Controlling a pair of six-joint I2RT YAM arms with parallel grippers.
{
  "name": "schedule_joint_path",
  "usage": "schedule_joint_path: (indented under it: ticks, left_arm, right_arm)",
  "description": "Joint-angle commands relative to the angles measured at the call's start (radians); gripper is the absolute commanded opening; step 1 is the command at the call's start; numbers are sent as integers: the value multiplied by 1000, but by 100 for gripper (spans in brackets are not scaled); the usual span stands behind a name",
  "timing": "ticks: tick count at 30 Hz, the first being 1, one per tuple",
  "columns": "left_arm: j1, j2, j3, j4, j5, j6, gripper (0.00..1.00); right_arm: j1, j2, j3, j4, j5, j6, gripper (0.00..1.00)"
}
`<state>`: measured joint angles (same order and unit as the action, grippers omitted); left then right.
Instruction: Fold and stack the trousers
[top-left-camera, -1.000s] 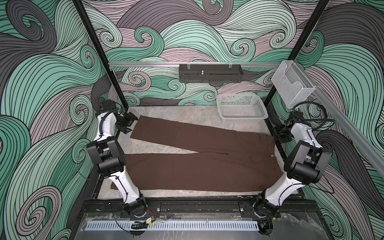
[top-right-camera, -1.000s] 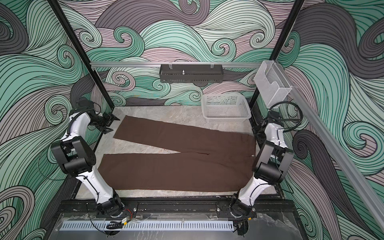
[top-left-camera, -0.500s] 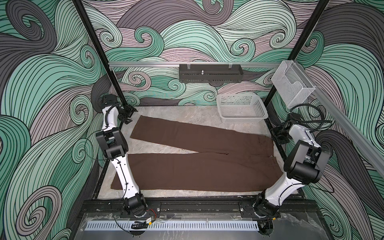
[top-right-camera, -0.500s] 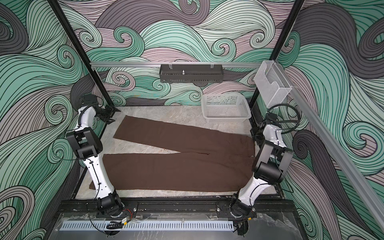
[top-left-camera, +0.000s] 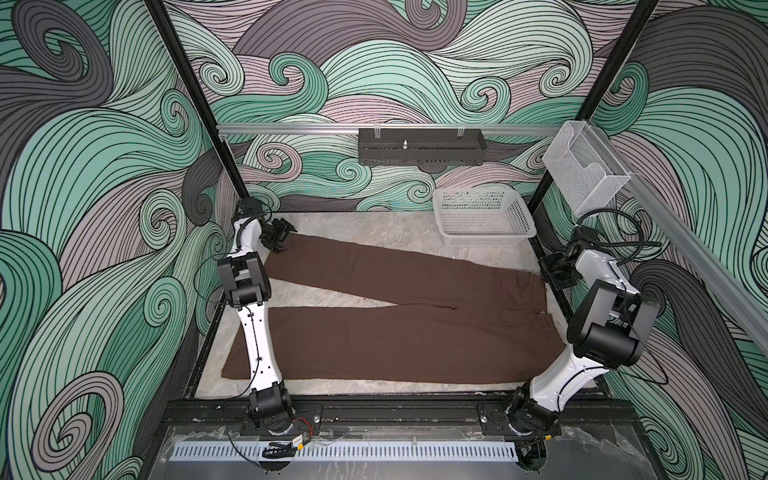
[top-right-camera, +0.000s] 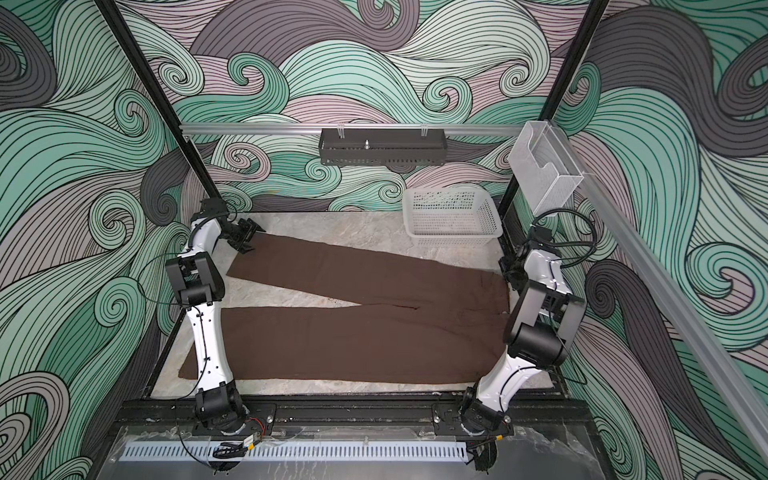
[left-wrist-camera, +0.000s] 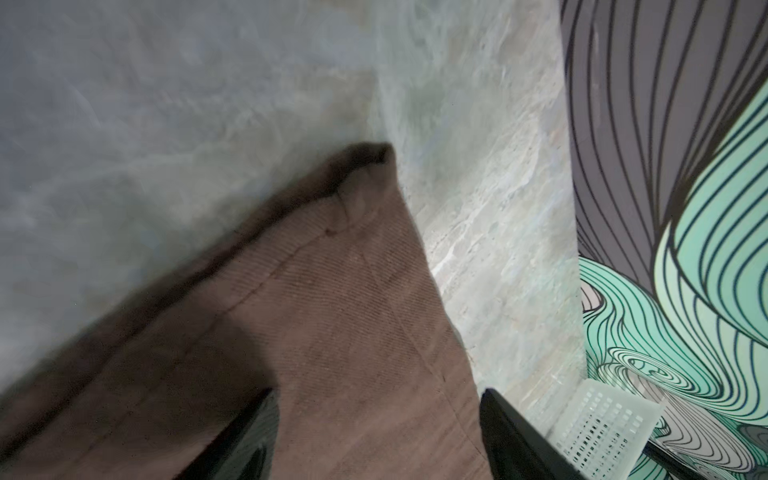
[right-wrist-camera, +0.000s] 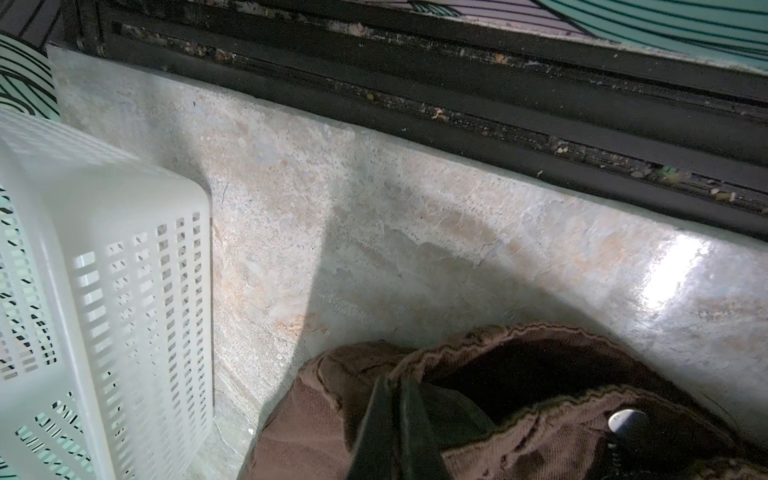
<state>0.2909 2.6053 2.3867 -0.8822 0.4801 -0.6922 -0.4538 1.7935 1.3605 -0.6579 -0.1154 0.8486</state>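
Here, left fingers (left-wrist-camera: 519, 436) gape above the trousers (top-left-camera: 395, 332); right fingers (right-wrist-camera: 415, 428) pinch the waistband (right-wrist-camera: 519, 336).

Both top views are evenly bright and sharp. The left wrist view blurs the table (left-wrist-camera: 166, 124); a shadow darkens the trousers (left-wrist-camera: 353, 291). The right wrist view shows glare and a broad shadow on the table.

Two arms of white links (top-left-camera: 258, 340), boxy black joint housings (top-left-camera: 243, 279), black fingers (left-wrist-camera: 519, 440), thin black cables (top-left-camera: 636, 246)
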Motion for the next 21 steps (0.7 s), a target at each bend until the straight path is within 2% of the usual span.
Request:
schedule_joint_path:
  ticks: [1, 9, 16, 21]
  left_arm:
    - [5, 9, -15, -57, -31, 2, 77]
    - [-21, -15, -111, -131, -81, 3, 76]
    - [-11, -129, -341, -118, -173, 21, 77]
    - [16, -181, -433, -153, -204, 57, 77]
  right_arm:
    - [-5, 10, -15, 1, -17, -5, 0]
    - [-6, 10, -25, 4, -46, 6, 0]
    - [-13, -39, -49, 6, -56, 0, 0]
    - [-23, -70, -80, 8, -63, 1, 0]
